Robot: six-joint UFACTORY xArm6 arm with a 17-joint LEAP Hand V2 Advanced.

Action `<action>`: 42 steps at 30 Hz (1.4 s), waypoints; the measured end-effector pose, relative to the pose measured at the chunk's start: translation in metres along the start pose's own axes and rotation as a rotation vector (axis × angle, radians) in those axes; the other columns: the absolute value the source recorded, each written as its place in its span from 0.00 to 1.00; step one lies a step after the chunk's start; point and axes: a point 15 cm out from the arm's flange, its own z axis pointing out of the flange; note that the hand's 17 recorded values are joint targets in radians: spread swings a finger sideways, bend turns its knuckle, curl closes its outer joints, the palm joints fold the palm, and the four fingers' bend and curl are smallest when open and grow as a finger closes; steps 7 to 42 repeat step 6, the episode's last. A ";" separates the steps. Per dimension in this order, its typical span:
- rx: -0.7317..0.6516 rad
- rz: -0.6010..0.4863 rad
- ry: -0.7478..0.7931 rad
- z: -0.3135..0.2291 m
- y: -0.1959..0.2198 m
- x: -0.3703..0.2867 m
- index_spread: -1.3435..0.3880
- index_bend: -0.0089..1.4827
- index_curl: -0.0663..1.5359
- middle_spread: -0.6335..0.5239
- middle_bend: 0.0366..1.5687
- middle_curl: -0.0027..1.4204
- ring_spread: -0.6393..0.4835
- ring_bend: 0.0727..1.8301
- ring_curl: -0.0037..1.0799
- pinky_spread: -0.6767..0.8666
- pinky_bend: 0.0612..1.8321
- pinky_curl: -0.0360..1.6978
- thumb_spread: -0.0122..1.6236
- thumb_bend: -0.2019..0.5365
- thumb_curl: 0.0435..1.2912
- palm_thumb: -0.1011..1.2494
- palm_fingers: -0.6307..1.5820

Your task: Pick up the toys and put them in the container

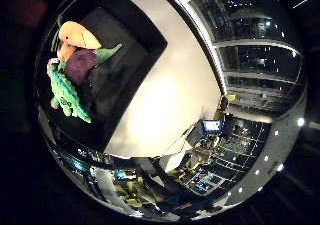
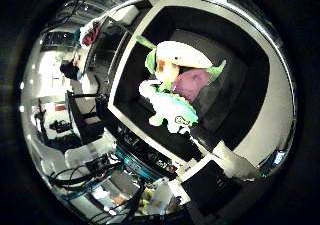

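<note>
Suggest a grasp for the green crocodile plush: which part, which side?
Take the green crocodile plush across its long body, coming from above on the open side away from the purple toy, which presses against its other flank inside the black container. The body probably gives the fullest hold.

The container (image 2: 150, 45) is black inside, standing on a white table (image 1: 170, 100). In it lie a pale yellow-orange toy (image 1: 75, 35), a purple toy with a green tip (image 1: 82, 65), and a bright green crocodile toy with a whitish underside (image 1: 65, 95).

A white table (image 1: 170, 100) bears a black container (image 2: 250, 60).
</note>
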 end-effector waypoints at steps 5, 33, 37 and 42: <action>-0.062 0.038 -0.017 -0.013 0.032 0.009 0.49 0.12 0.21 0.64 0.08 0.17 0.78 0.10 0.26 0.73 0.24 0.24 0.58 0.24 0.28 0.70 0.27; -0.077 0.051 -0.020 -0.015 0.040 0.014 0.49 0.13 0.22 0.64 0.08 0.17 0.79 0.09 0.26 0.72 0.23 0.23 0.58 0.24 0.28 0.69 0.27; -0.077 0.051 -0.020 -0.015 0.040 0.014 0.49 0.13 0.22 0.64 0.08 0.17 0.79 0.09 0.26 0.72 0.23 0.23 0.58 0.24 0.28 0.69 0.27; -0.077 0.051 -0.020 -0.015 0.040 0.014 0.49 0.13 0.22 0.64 0.08 0.17 0.79 0.09 0.26 0.72 0.23 0.23 0.58 0.24 0.28 0.69 0.27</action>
